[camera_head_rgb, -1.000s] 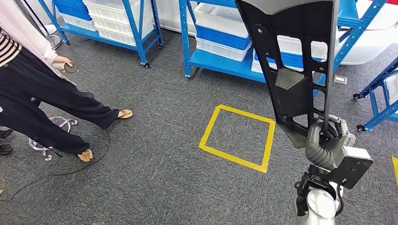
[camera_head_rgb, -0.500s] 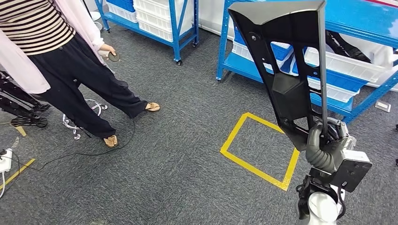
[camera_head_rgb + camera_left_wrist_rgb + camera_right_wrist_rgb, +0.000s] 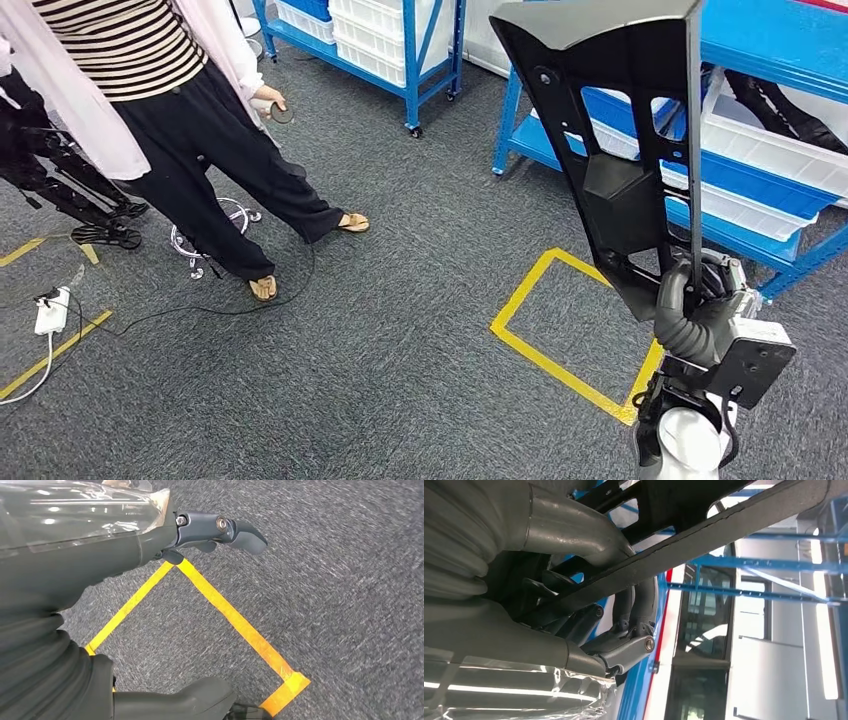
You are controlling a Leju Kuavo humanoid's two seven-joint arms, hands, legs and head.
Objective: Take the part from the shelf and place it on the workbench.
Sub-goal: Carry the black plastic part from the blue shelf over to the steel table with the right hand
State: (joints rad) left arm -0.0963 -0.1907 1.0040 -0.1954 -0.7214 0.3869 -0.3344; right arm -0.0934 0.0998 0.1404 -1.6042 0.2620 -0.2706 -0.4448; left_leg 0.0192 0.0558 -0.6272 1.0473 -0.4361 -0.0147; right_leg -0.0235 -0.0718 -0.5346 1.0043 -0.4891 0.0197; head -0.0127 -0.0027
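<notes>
The part point(image 3: 620, 150) is a long black plastic panel with cut-outs, standing upright in front of me on the right of the head view. My right hand point(image 3: 690, 312) grips its lower end, fingers wrapped around the thin edge. In the right wrist view those fingers point(image 3: 634, 600) curl over the part's black bar point(image 3: 724, 535). My left hand point(image 3: 100, 605) hangs over the grey carpet holding nothing, its fingers point(image 3: 235, 530) held apart from the thumb point(image 3: 185, 700).
A person point(image 3: 150, 90) in a striped top stands at the left holding a small round device. Blue shelves point(image 3: 410, 50) with white bins stand behind, another rack point(image 3: 770, 180) at right. A yellow tape square point(image 3: 560, 330) marks the carpet. Stool base point(image 3: 215, 235) and cable point(image 3: 50, 310) lie at the left.
The whole view has swung: person, shelves and yellow square slid rightward in the picture, so the camera turned. The part stays upright in my right hand as before.
</notes>
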